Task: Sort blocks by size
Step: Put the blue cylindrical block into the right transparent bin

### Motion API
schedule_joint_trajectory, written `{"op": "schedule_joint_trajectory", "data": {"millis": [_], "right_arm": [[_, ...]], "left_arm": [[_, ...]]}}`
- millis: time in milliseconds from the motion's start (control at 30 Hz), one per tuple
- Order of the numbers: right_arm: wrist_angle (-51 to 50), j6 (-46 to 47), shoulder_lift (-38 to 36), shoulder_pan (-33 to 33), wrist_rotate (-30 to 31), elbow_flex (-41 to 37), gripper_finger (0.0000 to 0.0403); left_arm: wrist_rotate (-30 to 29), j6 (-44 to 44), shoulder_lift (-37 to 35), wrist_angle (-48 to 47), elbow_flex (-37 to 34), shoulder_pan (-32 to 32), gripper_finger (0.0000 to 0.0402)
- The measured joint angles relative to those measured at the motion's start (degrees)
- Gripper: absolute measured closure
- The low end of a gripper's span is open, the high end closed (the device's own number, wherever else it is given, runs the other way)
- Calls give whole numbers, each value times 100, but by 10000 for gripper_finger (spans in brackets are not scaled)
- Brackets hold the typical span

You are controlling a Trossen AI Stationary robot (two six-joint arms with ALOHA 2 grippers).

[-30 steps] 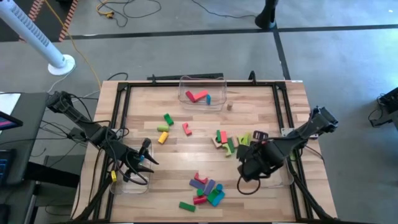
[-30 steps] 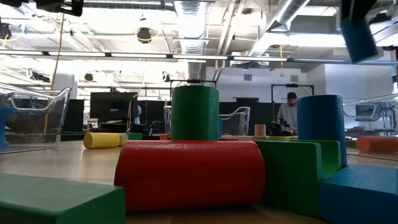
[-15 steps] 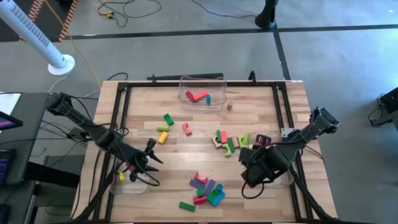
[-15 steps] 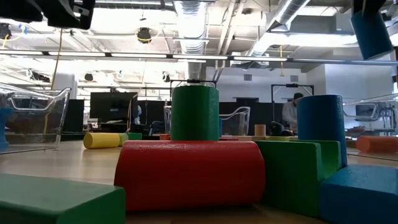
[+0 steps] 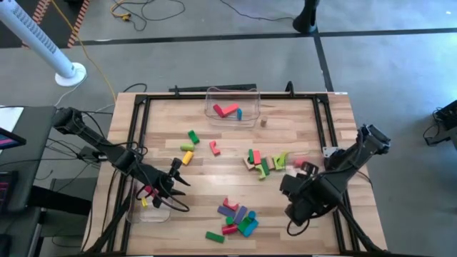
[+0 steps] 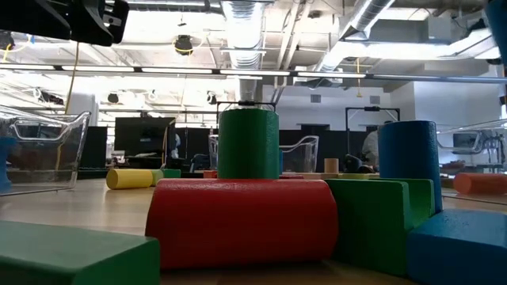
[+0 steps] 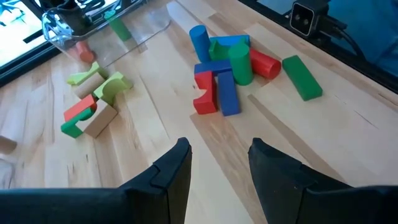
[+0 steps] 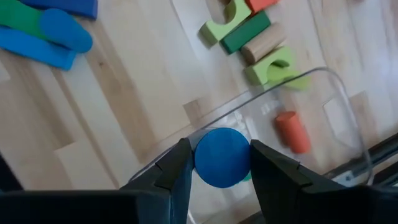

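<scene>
Surface [image 5: 300, 121]: pale wood planks, visible grain, slight satin sheen. Blocks [image 7: 227, 68]: painted, smooth, matt to faintly glossy; a few tan blocks look bare wood. Bin at 12 o'clock [image 5: 231, 91]: clear glossy plastic. Right hand [image 8: 219, 167]: matt black, holding smooth blue cylinder [image 8: 222, 157].
</scene>
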Motion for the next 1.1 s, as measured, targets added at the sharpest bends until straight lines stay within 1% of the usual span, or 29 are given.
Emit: {"op": "schedule_joint_trajectory", "data": {"millis": [367,500,567,667,733,833,1100], "right_arm": [[-1,1105,7,600,0,-2,234],[3,1486,13,728,-19,-167,234],[0,1631,13,757,-180,-317,234],[-10,1752,13,750,-508,-632,234],[-6,1801,13,736,-619,-823,234],[-3,1803,17,730,-638,-952,234],[-2,1816,17,728,-525,-960,234]], "left_arm": [[-1,90,-2,-9,0,4,249],[-1,222,-2,-10,0,4,249],[-2,291,-2,-9,0,4,249],[-2,350,-2,-9,0,5,249],[0,381,-2,-9,0,29,249],[0,390,-2,-9,0,101,249],[34,333,-2,-9,0,273,249]]}}
